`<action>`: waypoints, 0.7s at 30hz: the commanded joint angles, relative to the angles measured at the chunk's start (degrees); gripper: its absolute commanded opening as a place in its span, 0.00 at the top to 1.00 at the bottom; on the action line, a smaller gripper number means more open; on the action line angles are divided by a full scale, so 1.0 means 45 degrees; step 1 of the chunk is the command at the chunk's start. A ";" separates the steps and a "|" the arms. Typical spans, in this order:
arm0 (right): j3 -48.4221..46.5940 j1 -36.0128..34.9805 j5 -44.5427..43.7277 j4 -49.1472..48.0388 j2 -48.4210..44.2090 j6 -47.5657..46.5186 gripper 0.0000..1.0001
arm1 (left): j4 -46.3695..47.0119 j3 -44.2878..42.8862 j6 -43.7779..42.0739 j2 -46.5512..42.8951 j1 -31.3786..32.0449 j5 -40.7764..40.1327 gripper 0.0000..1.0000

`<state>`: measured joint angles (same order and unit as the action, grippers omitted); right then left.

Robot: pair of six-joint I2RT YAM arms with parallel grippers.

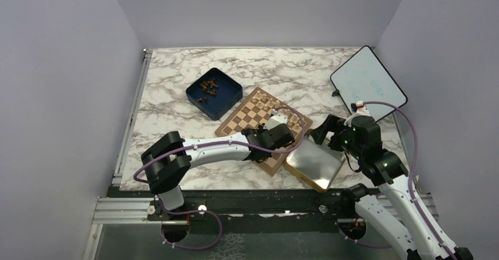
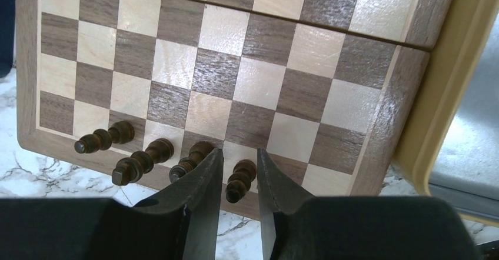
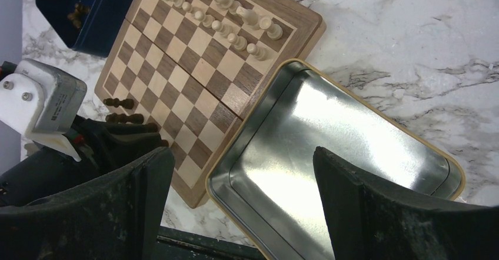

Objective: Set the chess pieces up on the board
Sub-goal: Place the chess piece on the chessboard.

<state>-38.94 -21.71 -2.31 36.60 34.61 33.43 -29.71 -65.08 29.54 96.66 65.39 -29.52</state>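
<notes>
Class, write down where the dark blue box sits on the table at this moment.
In the top view, the dark blue box sits on the far left part of the marble table, beside the board's left edge, with dark chess pieces inside it.

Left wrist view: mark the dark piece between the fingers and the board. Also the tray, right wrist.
dark piece (image 2: 239, 180), left wrist view, its mid-body.
board (image 2: 391, 119), left wrist view, brown border strip.
tray (image 3: 329, 136), right wrist view, bare shiny floor.
</notes>
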 commanded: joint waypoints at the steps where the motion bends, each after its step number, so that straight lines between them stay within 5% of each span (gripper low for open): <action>1: -0.0100 -0.0087 0.0147 -0.0196 -0.0012 -0.0158 0.06 | -0.0243 -0.0705 -0.0204 -0.0021 0.0060 -0.0491 0.71; 11: -0.0142 -0.0079 0.0422 -0.0410 -0.0010 -0.0268 0.06 | -0.0406 -0.1756 -0.0872 -0.0786 -0.0925 0.0328 0.67; 21: 0.0123 -0.0077 0.0979 -0.0705 -0.0012 -0.0203 0.06 | -0.0546 -0.2732 -0.1955 -0.1653 -0.4302 0.2254 0.65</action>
<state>-38.94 -21.71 -0.25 35.73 34.61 32.97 -31.44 -74.67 23.83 92.71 51.77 -23.81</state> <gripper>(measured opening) 0.938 0.347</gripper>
